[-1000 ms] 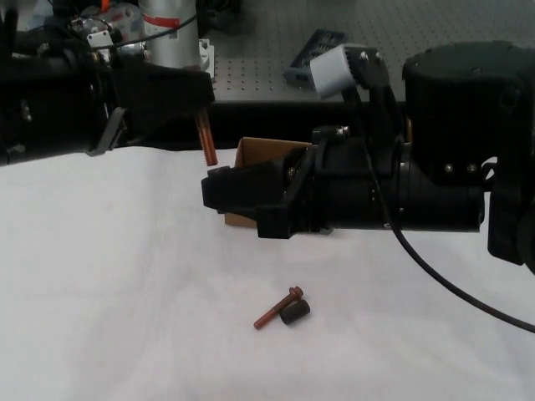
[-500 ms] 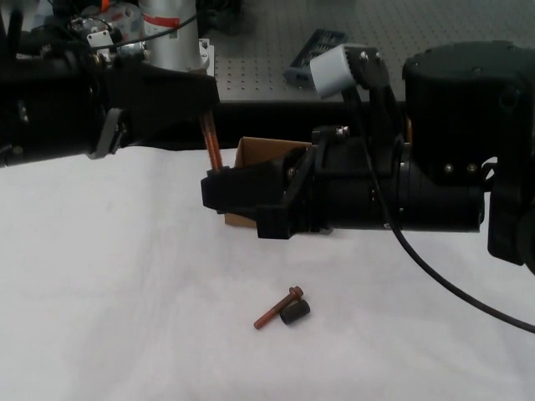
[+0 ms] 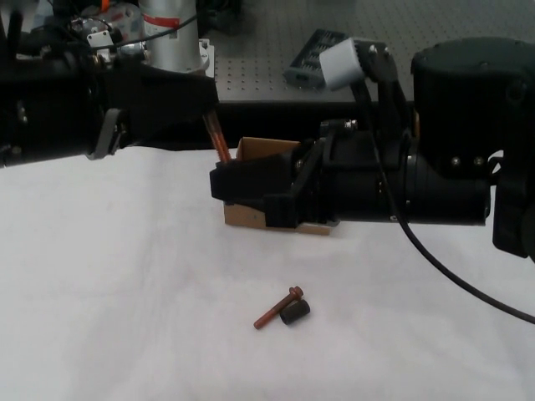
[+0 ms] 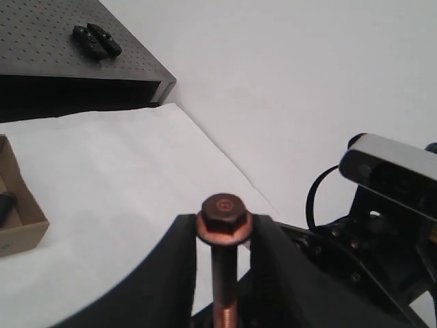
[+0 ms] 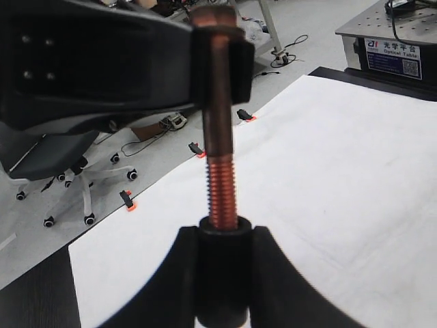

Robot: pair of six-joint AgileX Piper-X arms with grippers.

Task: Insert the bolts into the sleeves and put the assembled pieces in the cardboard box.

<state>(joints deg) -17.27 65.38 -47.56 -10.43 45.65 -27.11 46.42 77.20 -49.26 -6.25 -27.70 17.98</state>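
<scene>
Got a copper bolt [image 5: 220, 123] hanging threads-down, pinched just under its hex head by the left fingers [image 4: 179, 273]. Meets the top of a black sleeve [image 5: 222, 273] with its threaded tip, lined up pretty much dead on in the right wrist view. Can't tell how deep it goes. Sleeve clamped upright between the right fingers [image 5: 179, 287]. From the high view, leaning a little, with both sets of fingers meeting in the air just beside the left end of the cardboard box [image 3: 251, 152]. Box parked open side up on the white cloth [image 3: 125, 276] over the table, toward the far edge, with a dark piece [image 4: 4, 203] lying inside at one end, too cut off to name. Closer in on the cloth, well apart from the box: a second bolt [image 3: 276, 307] lying flat and a second sleeve [image 3: 295, 312] on its side, touching or as good as touching near that bolt's head. Beyond the cloth, a grey perforated plate [image 3: 435, 25] with a few odds and ends on it.
</scene>
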